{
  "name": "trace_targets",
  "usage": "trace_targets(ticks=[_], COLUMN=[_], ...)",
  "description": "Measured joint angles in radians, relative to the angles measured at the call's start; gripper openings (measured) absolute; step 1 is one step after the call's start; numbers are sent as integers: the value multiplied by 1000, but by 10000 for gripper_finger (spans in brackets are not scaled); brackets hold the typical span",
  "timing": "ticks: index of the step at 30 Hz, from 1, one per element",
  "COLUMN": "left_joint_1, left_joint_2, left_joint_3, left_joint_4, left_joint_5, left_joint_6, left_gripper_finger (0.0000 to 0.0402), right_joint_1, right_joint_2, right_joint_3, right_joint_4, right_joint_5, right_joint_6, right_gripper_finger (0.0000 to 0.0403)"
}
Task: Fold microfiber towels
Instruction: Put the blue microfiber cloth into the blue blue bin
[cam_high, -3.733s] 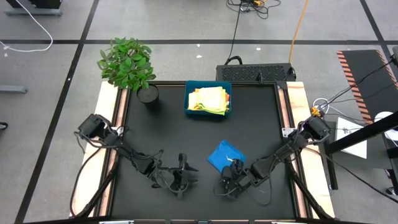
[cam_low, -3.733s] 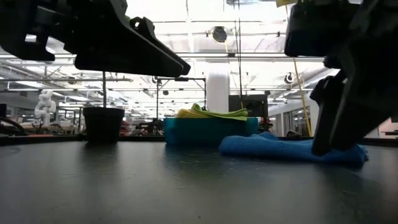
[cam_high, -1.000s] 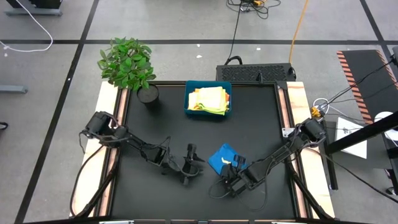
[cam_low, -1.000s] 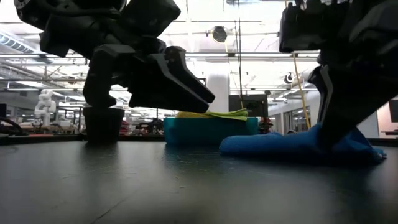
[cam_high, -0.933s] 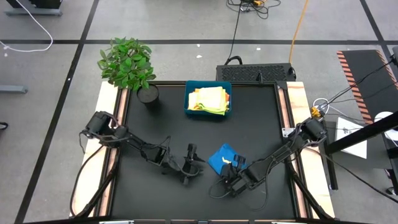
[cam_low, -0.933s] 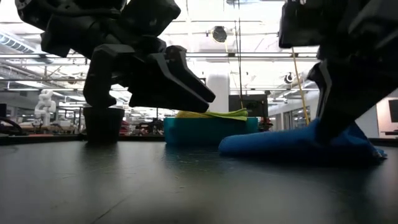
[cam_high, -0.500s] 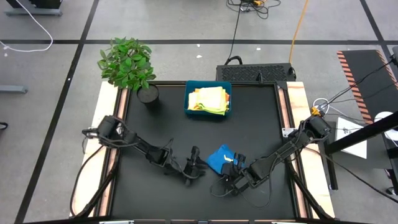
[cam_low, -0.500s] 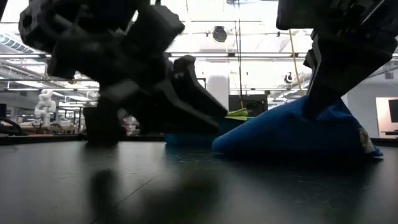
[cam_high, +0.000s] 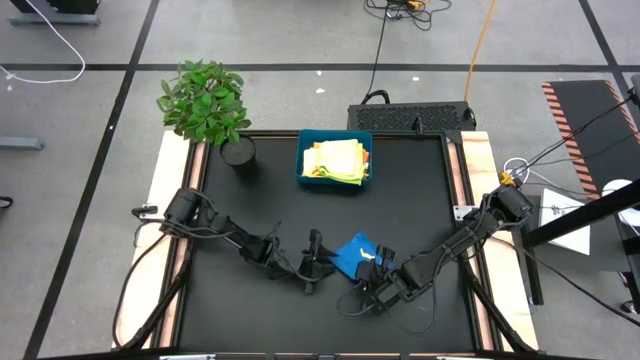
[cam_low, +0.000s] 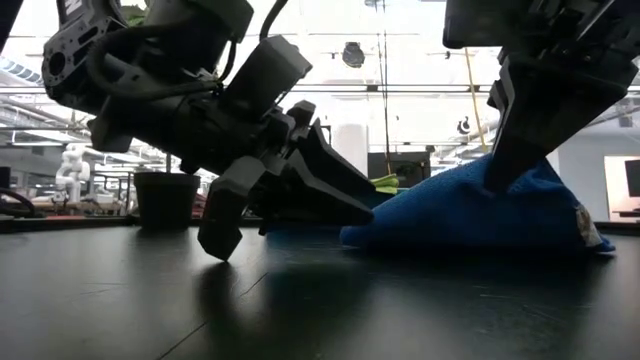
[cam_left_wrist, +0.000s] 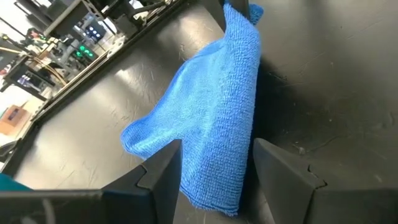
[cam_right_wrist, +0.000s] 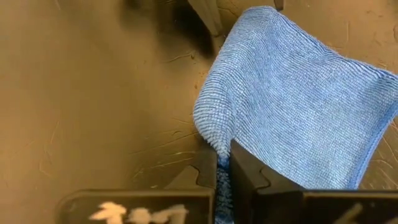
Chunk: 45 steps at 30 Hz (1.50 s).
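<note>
Blue towel (cam_right_wrist: 292, 106) pinched in right fingers (cam_right_wrist: 245, 171); left fingers (cam_left_wrist: 280, 174) apart — straddling its edge.

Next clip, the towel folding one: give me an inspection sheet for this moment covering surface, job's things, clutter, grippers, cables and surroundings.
Surface: black table top, bare apart from the items below.
Job's things: blue towel near the front middle, one corner lifted; remaining towels piled in the teal tray at the back.
Clutter: potted plant at the back left corner.
Grippers: left gripper open, its fingers either side of the blue towel's near edge; right gripper shut on the blue towel's corner.
Cables: white cable and black cable on the floor; wiring along both arms.
Surroundings: tiled floor, black case behind the table; no person seen.
</note>
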Motion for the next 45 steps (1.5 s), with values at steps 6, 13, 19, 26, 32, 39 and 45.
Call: trace_targets(ticks=[6, 13, 19, 26, 32, 39, 45], left_joint_1=[1, -1, -4, -14, -17, -18, -24], left_joint_2=[-6, -3, -3, -3, -3, -17, -118], left_joint_3=[47, 166, 191, 191, 191, 193, 187], left_joint_4=[-144, -383, -432, -426, -433, -490, -656], left_joint_5=[7, 34, -68, -84, -84, -83, -190], left_joint_6=[-43, -105, -105, -84, -83, -58, -77], left_gripper_finger=[200, 200, 200, 167, 106, 18, 18], right_joint_1=[0, -4, -4, -6, -6, -26, -79], right_joint_2=[-8, -61, -78, -78, -78, -77, -76], right_joint_3=[0, 1, 2, 2, 2, 1, 1], right_joint_4=[0, 12, 13, 8, 1, -61, -73], right_joint_5=[-1, 6, 5, 5, 5, 6, 13], right_joint_6=[2, 6, 6, 0, -1, 6, -57], right_gripper_finger=[4, 4, 6, 7, 8, 8, 8])
